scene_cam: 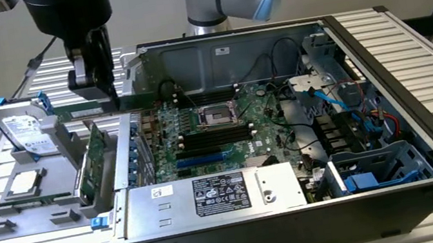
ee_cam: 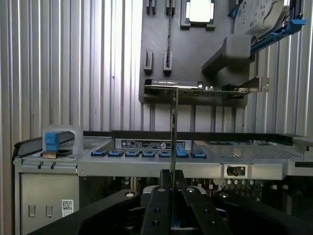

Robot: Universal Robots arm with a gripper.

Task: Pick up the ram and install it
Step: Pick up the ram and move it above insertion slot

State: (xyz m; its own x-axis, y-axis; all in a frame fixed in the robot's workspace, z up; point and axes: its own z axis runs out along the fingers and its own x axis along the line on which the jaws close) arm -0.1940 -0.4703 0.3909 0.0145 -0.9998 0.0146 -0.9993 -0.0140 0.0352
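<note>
One ram [ee_cam: 173, 122] between two fingers [ee_cam: 160, 205]

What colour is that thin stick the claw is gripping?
The RAM stick is green; the exterior view shows it best.

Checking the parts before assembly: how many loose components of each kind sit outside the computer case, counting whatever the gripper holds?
hard drive: 1
CPU chip: 1
expansion card: 1
ram, one clamped in the gripper: 2
Total: 5
</note>
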